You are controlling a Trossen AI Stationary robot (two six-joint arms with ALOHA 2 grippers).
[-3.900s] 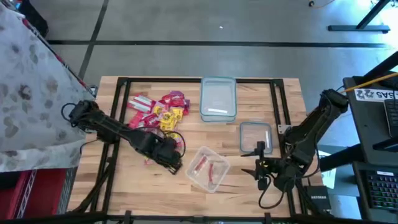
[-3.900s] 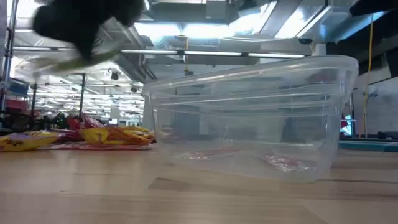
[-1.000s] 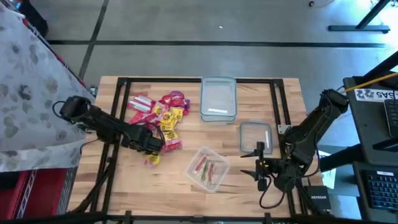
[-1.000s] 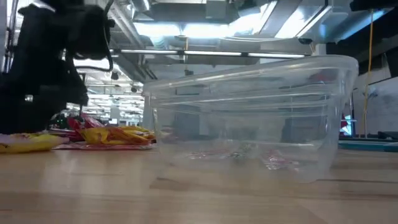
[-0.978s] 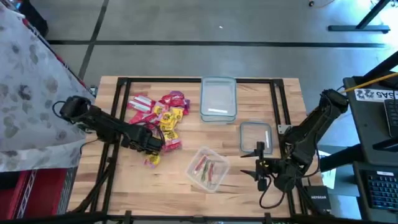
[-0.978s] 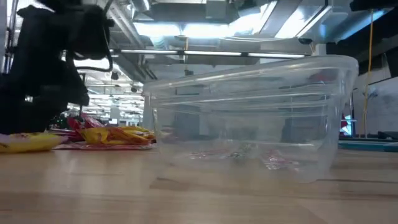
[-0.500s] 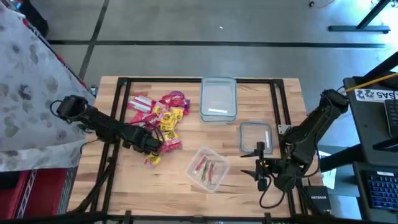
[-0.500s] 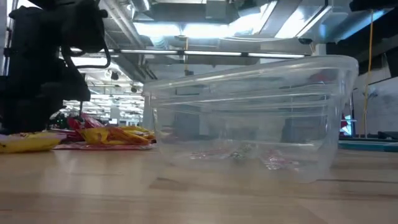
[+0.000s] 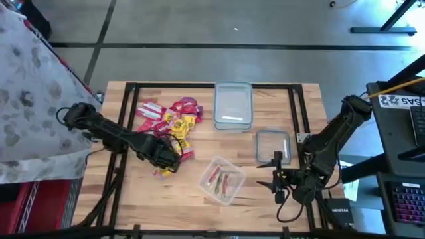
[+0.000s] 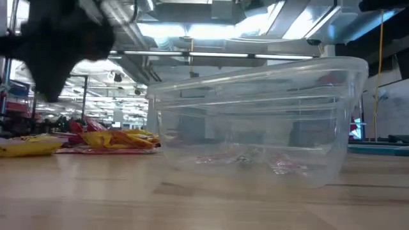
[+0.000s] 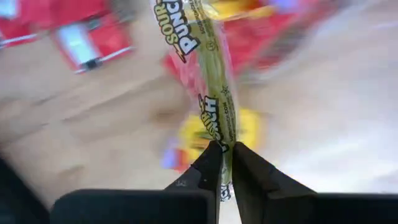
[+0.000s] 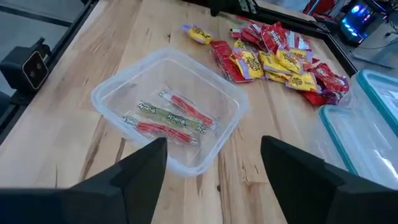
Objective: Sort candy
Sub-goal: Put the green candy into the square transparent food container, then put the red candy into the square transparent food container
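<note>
Green plastic wrapper first: in my left wrist view the left tool has its two fingers pressed together on the very end of a long green candy stick, and the rest of the stick hangs free beyond the tips. That thin end-grip is my main worry. A quick swing toward the tub could let the stick swivel or slip out, and it would land on the bare counter short of the target.

Seen from above, that tool sits at the near edge of the candy pile, with one yellow piece lying loose just beside it. The dangling stick could drag across the pile and scatter the red and yellow packets, or flick that loose piece further out.

Beyond it, nearer the middle, the open clear tub already holds a few sticks. It looks light, so I judge that a low approach or a stick catching the rim could shove or tip it.

Farther right, the right tool waits with fingers spread, facing the tub; the lid and the second tub lie behind, well clear of the carry path.
</note>
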